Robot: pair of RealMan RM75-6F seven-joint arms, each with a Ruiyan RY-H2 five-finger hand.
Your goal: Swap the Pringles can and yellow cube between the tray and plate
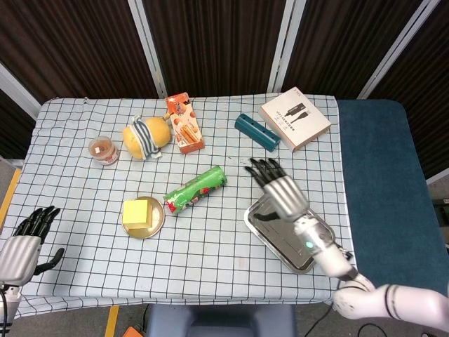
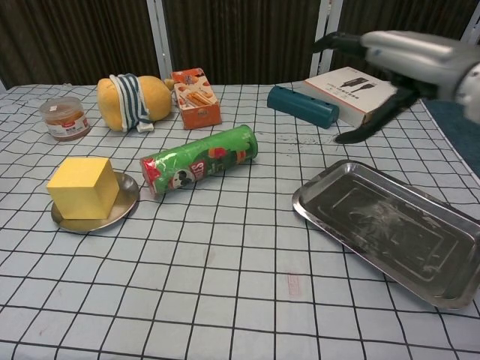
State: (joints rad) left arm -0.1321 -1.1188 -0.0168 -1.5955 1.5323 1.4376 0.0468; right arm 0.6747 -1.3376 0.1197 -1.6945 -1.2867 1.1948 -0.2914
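Note:
A green Pringles can [image 1: 196, 189] [image 2: 199, 160] lies on its side on the checked cloth, between plate and tray. The yellow cube [image 1: 137, 213] [image 2: 82, 187] sits on the small round metal plate [image 1: 156, 226] [image 2: 122, 206] at the left. The steel tray [image 1: 283, 246] [image 2: 390, 225] lies bare at the right. My right hand [image 1: 278, 187] [image 2: 390, 60] hovers above the tray's far end, fingers spread, holding nothing. My left hand [image 1: 26, 241] hangs off the table's near left corner, fingers apart and holding nothing.
Along the far side stand a small jar [image 1: 104, 150] [image 2: 64, 118], a yellow plush with a striped band [image 1: 146, 137] [image 2: 132, 102], an orange snack box [image 1: 184, 123] [image 2: 196, 97], a teal case [image 1: 257, 131] [image 2: 303, 106] and a white box [image 1: 295, 117] [image 2: 354, 86].

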